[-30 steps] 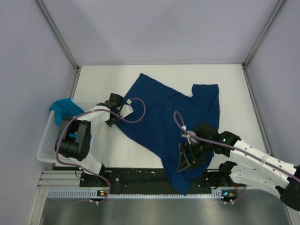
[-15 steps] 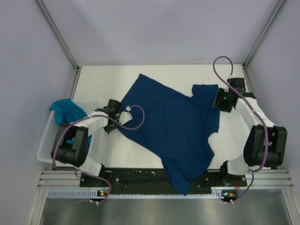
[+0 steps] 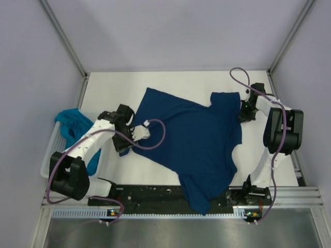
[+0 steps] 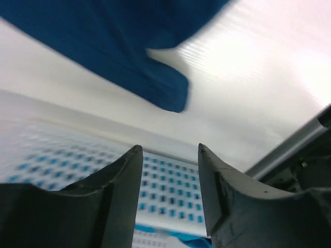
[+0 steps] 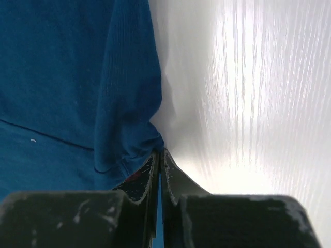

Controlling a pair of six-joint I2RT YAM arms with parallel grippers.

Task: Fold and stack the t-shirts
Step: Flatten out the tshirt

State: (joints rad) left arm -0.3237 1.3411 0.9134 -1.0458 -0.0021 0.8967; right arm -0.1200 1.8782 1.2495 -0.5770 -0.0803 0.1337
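**T-shirts: navy shirt (image 3: 191, 139) spread on bench (image 3: 119, 85), teal shirt (image 3: 72, 121) in basket (image 3: 49, 160)**

A white lattice basket is set at the left edge of the bench. The teal shirt is bunched inside it, and part of the cloth is heaped over its far end. Nothing else can be made out in the basket.

The navy shirt is laid out flat but skewed across the middle of the white bench. One sleeve reaches the near edge and the other points toward the far right corner. No print can be seen on the side facing up.

The right jaws are pressed together at that far right sleeve, and a small fold of its edge is pinched between their tips. The left jaws are held partly apart beside the shirt's left edge, next to the basket, and nothing is gripped between them.

The bench is enclosed by plain pale walls (image 3: 170, 31) on three sides, with slanted metal posts (image 3: 63, 39) at the corners. A metal rail (image 3: 170, 212) runs along the near edge.
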